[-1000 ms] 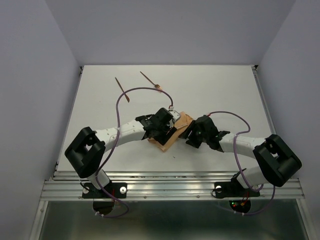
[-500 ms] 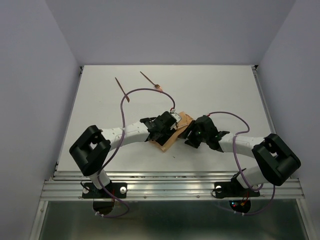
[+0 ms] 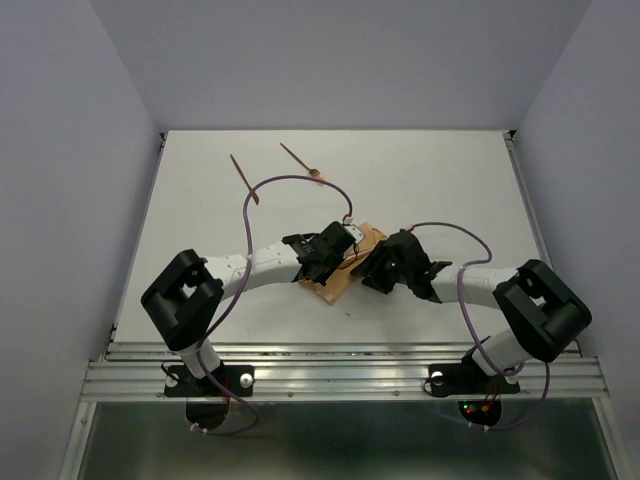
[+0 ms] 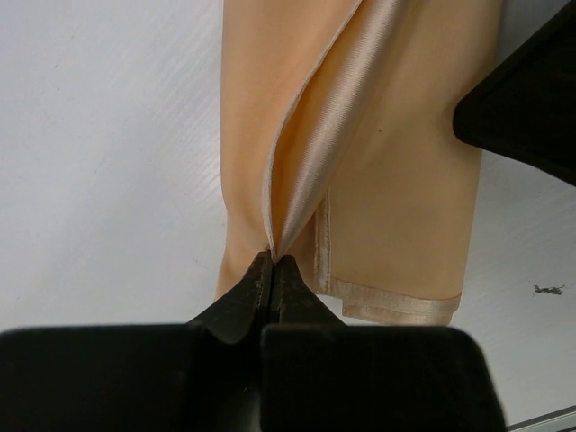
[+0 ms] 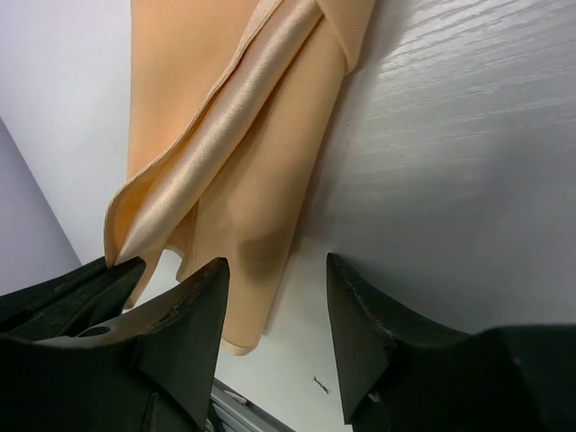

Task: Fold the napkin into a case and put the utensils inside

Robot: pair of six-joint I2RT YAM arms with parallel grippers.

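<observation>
White counter [image 3: 450,180]: folded napkin [image 4: 396,180] at centre; left hand [image 4: 273,261] pinched tight on its top layer; right hand [image 5: 274,270] spread, seemingly empty, beside napkin edge.

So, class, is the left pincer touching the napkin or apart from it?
Touching. The left wrist view shows the left pincer shut on the lifted edge of the napkin, the shiny fold running straight into its tips.

Left gripper [image 4: 273,263], right gripper [image 5: 274,265] close together at the napkin [image 4: 405,198].
</observation>
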